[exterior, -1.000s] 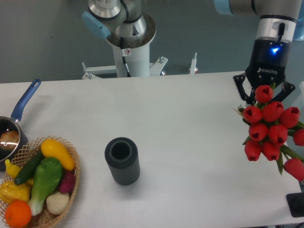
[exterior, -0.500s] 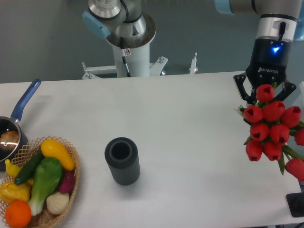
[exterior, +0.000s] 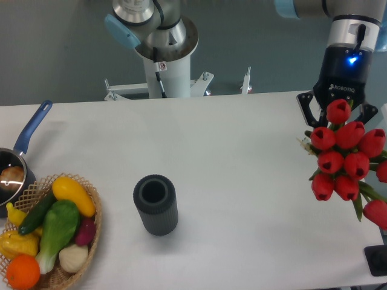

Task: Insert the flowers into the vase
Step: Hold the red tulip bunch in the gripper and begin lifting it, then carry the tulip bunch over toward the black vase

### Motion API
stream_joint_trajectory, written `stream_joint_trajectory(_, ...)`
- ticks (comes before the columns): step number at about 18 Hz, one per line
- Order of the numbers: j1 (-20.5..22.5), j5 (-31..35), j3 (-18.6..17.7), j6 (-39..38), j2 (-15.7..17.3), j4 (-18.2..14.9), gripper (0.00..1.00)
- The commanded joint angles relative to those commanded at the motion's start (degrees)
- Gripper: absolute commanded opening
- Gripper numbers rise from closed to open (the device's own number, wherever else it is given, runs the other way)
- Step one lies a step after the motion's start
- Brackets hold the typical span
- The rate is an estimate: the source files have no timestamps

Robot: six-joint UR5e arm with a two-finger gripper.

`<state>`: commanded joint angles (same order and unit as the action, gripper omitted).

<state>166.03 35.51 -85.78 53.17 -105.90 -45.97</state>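
- Since a second ago the flowers [exterior: 343, 159] have crept up and a bit to 3 o'clock, so it looks like a lift just getting going.
- Gripper [exterior: 337, 118] is clamped on the bunch, fingers either side of the top bud, at the table's [exterior: 242, 157] 3 o'clock edge.
- Vase [exterior: 156, 204] stands upright well off at 8 o'clock from the bunch, mouth open, nothing in it yet.
- Wicker basket [exterior: 89, 232] and saucepan [exterior: 18, 158] sit far off at 9 o'clock, out of the way.
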Motion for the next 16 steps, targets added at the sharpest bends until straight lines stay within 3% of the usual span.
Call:
stream_joint_trajectory(3, -0.62, -0.7, -0.35, 0.0, -0.27, 0.36, 0.22)
stream_joint_trajectory(11, -3.42, -10.89, -0.79, 0.7, -1.58, 0.45, 0.21)
stream_joint_trajectory(16, -4.92, -22.22, -3.42, 4.74, -2.03, 0.45, 0.2)
